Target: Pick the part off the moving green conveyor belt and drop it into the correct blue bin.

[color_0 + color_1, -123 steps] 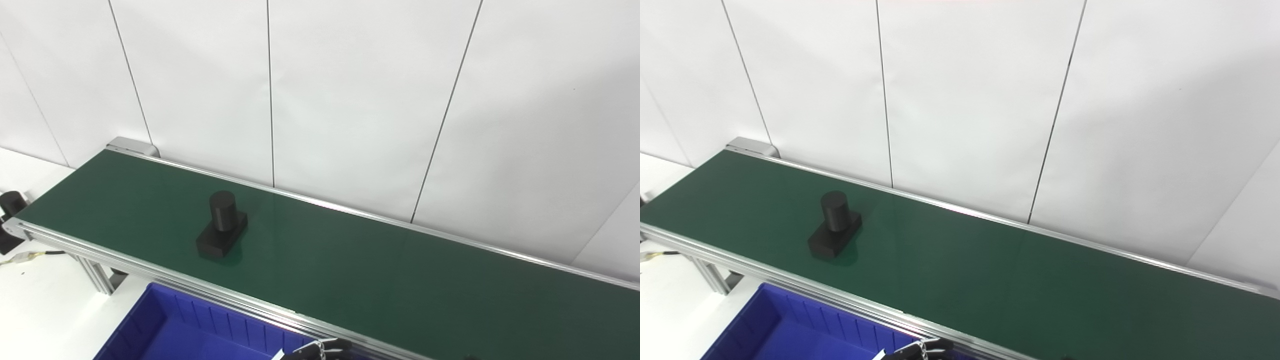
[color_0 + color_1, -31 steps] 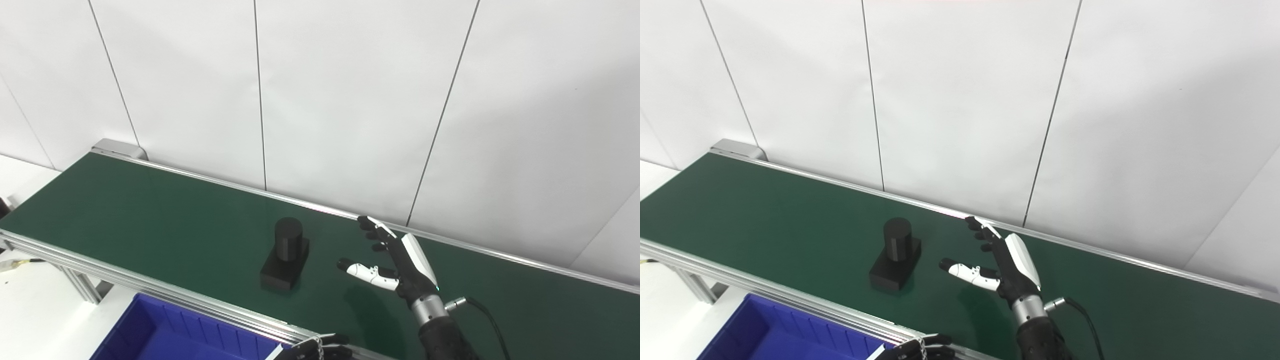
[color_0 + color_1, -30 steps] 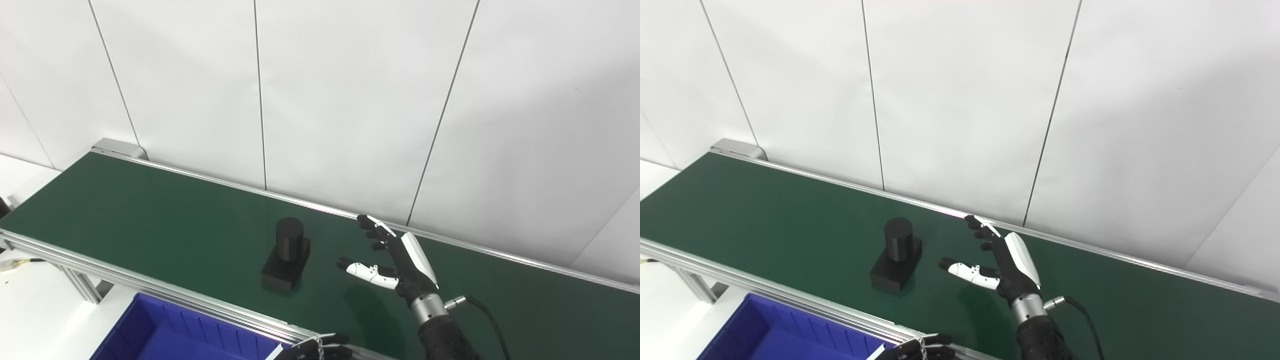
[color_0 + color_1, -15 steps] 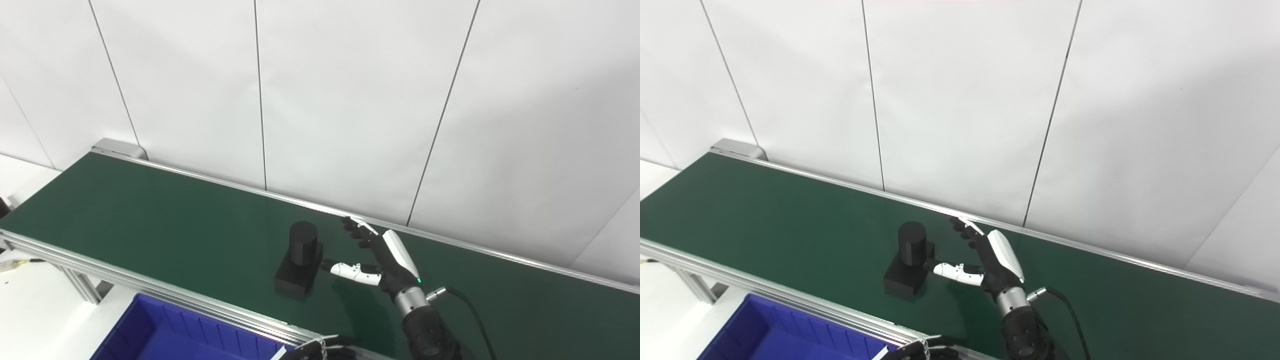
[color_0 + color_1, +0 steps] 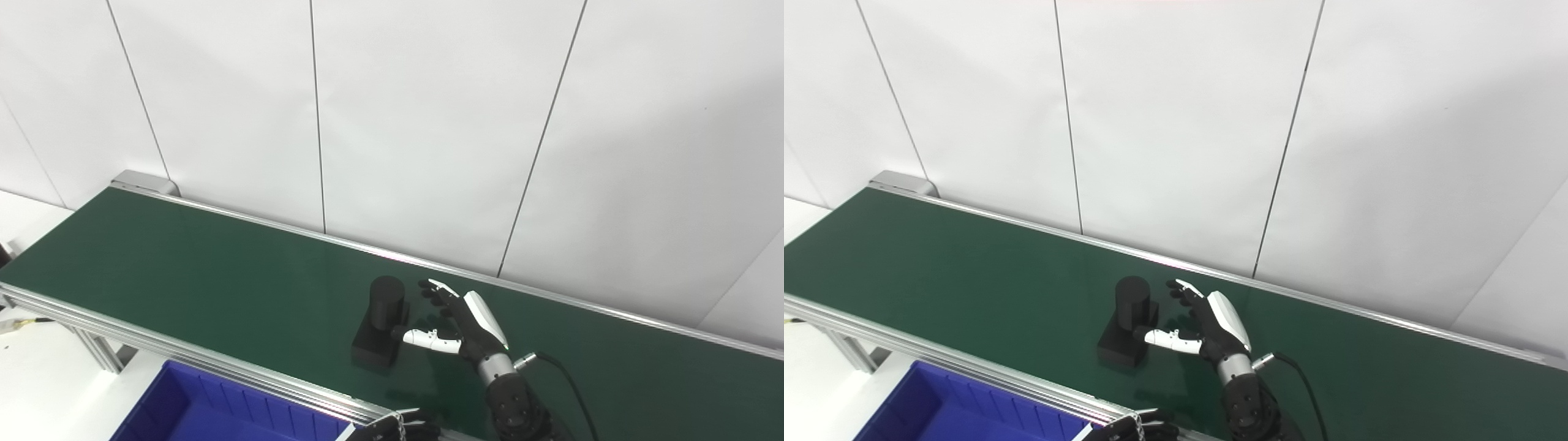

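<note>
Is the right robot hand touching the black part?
Touching: in the right eye view the right robot hand has its thumb tip against the black part.

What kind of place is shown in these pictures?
Probably a test cell for sorting parts, not a real factory: a green conveyor belt carries one black part, a blue bin waits below, and plain white panels stand behind.

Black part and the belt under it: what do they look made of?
Black part: likely plastic, possibly 3D-printed; uniform matte black, no glints on cylinder or block base. Could be coated metal.
Conveyor belt: smooth green PVC or rubber-like sheet; soft sheen, faint reflection under the part.
Side rails: look like extruded aluminium; bright silver, grooved.
</note>
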Action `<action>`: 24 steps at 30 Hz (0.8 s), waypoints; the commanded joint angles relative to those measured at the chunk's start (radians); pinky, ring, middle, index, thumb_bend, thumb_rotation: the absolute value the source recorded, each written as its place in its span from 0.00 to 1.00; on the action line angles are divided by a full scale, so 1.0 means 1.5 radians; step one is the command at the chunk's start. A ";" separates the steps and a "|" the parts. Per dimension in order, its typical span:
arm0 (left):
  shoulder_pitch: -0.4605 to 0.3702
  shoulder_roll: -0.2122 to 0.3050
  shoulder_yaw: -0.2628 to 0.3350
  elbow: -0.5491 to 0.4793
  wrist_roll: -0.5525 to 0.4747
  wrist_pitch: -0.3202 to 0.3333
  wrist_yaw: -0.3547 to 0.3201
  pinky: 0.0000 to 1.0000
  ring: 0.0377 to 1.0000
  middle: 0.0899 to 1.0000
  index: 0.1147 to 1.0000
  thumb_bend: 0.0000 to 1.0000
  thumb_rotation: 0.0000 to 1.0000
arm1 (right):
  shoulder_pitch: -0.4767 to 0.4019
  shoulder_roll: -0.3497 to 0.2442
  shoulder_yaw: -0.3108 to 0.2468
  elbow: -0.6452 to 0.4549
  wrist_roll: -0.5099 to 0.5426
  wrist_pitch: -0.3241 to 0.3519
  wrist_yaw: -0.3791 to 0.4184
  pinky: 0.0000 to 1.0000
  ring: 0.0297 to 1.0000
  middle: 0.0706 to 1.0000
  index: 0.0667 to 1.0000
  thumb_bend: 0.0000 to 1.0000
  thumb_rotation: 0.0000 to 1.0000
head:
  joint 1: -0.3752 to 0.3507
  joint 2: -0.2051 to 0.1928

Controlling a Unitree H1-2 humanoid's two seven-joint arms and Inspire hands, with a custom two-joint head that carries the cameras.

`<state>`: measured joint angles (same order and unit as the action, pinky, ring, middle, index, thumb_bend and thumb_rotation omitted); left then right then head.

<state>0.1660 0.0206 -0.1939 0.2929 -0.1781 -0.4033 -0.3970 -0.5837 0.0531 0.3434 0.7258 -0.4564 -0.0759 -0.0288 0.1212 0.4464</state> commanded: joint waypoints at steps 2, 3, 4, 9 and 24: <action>-0.007 -0.006 -0.003 -0.016 0.004 -0.018 0.001 0.77 0.76 0.75 0.78 1.00 0.31 | -0.038 0.016 0.001 -0.001 0.007 -0.048 -0.019 0.79 0.85 0.83 0.86 0.83 0.50 | 0.001 0.001; -0.007 -0.007 -0.004 -0.017 0.004 -0.018 0.002 0.77 0.76 0.75 0.78 1.00 0.31 | -0.040 0.018 0.001 0.005 0.007 -0.049 -0.021 0.80 0.85 0.83 0.86 0.83 0.50 | 0.001 0.001; -0.007 -0.007 -0.005 -0.017 0.004 -0.017 0.002 0.77 0.76 0.75 0.78 1.00 0.31 | -0.042 0.019 0.001 0.010 0.006 -0.050 -0.023 0.80 0.85 0.83 0.86 0.84 0.49 | 0.002 0.002; -0.006 -0.009 -0.005 -0.019 0.005 -0.017 0.004 0.76 0.76 0.75 0.77 1.00 0.30 | -0.050 0.020 0.006 0.030 0.003 -0.060 -0.033 0.81 0.85 0.83 0.85 0.84 0.48 | 0.004 0.001; 0.000 -0.008 -0.007 -0.027 0.002 -0.016 0.000 0.76 0.76 0.75 0.77 1.00 0.30 | -0.031 0.029 0.008 0.011 -0.018 -0.065 -0.096 0.69 0.72 0.70 0.74 0.73 0.11 | 0.002 0.010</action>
<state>0.1681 0.0178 -0.1988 0.2878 -0.1658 -0.4032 -0.3921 -0.6046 0.0714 0.3625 0.7658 -0.4758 -0.1119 -0.1168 0.1227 0.4602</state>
